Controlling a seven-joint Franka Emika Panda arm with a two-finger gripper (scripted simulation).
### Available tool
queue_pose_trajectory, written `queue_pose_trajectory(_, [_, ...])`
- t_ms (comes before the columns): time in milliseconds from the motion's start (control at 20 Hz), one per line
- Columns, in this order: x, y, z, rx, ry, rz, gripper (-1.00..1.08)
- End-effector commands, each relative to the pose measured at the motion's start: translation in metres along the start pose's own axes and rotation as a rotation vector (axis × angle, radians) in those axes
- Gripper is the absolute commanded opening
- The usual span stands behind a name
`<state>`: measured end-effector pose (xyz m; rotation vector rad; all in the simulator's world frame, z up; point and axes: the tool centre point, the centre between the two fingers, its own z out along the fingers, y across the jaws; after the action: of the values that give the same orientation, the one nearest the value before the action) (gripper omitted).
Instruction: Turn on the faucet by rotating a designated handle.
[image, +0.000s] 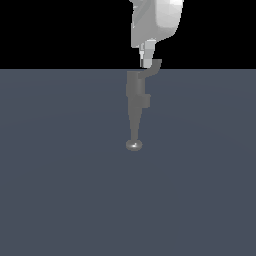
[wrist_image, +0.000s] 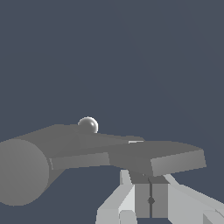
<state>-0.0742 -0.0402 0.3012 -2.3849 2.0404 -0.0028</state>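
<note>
The flat dark blue-grey floor (image: 60, 190) fills the lower part of the exterior view, under a black background; it is also the backdrop of the wrist view.

The white glossy robot arm (image: 156, 20) comes down from the upper edge of the exterior view, a little toward the exterior view's right of centre; its pale gripper (image: 145, 62) hangs at the lower end of it, just above the horizon line.

The small matte grey faucet (image: 135, 95) stands on the floor near the middle of the exterior view, directly below the gripper; it has a cylindrical body with a small side block on the exterior view's right, and it narrows down to a spout with a shiny rounded tip (image: 134, 145); in the wrist view the body appears as a big grey cylinder with the shiny tip behind it.

The thin grey handle (image: 154, 66) sticks out from the top of the faucet body toward the exterior view's right, with a flattened end; the gripper is just beside it, and appears to touch its inner part.

In the wrist view the two grey fingers (wrist_image: 142, 199) are pressed together under the handle, with only a thin seam between them; the jaws are clenched with nothing between them.
</note>
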Motion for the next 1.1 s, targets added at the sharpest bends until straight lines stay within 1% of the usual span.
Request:
queue_pose_trajectory(0, [0.028,0.004,0.001,-0.002,0.001,0.029,-1.0])
queue_pose_trajectory(150, [0.043,0.005,0.002,-0.003,0.001,0.031,-1.0])
queue_pose_trajectory(200, [0.043,0.005,0.002,-0.003,0.001,0.031,-1.0])
queue_pose_trajectory(250, [0.021,0.0,0.0,0.001,-0.002,-0.004,-1.0])
queue_pose_trajectory(1050, [0.057,-0.026,0.001,-0.001,0.0,0.011,-1.0])
